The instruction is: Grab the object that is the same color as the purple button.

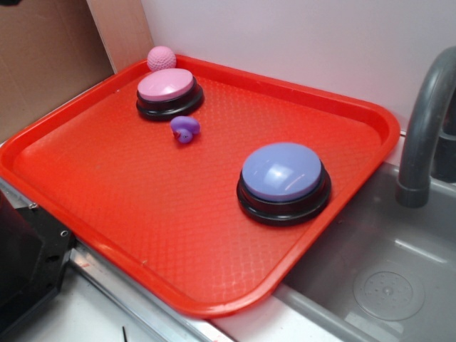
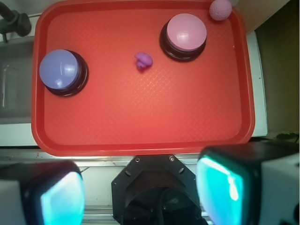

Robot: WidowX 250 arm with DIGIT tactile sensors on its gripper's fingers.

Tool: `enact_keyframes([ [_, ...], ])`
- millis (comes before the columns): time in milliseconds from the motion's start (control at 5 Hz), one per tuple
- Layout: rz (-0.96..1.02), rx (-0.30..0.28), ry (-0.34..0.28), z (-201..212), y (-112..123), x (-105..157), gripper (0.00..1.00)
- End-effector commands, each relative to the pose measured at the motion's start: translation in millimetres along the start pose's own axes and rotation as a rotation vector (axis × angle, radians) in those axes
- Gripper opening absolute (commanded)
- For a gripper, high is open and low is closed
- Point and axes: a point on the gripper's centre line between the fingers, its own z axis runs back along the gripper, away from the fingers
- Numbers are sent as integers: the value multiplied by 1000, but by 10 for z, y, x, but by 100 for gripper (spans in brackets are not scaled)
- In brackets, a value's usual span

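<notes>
A tiny purple curled toy, the object (image 1: pixel 185 129) (image 2: pixel 143 60), lies on the red tray (image 1: pixel 128 206) (image 2: pixel 140 122) just in front of the pink-topped button (image 1: pixel 168 92) (image 2: pixel 184 35). The purple button (image 1: pixel 283 179) (image 2: pixel 61 70), a lavender-blue dome on a black base, stands nearer the sink side of the tray. In the wrist view my gripper (image 2: pixel 140 194) is open, its two teal pads (image 2: pixel 220 187) wide apart, high above the robot base and outside the tray's near edge, far from the object. Nothing is between its fingers. The exterior view does not show the gripper.
A pink dimpled ball (image 1: pixel 162 58) (image 2: pixel 220 9) rests at the tray's far corner beside the pink-topped button. A grey sink (image 1: pixel 385 285) with a grey faucet (image 1: pixel 424 128) adjoins the tray. The black robot base (image 1: pixel 25 263) (image 2: pixel 157 187) stands by the tray's near edge.
</notes>
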Motion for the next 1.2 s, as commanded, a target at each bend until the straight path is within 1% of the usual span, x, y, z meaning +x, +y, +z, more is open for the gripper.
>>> enact_keyframes([
  [0,0,0,0,0,0,0,100],
  [200,104,-4,62,-257,188,227,100],
  [400,320,-17,84,-590,490,554,100],
  [600,552,-42,38,-887,639,748,100],
  [800,730,-47,27,-1177,551,860,100],
  [1000,719,-36,17,-1405,335,937,100],
])
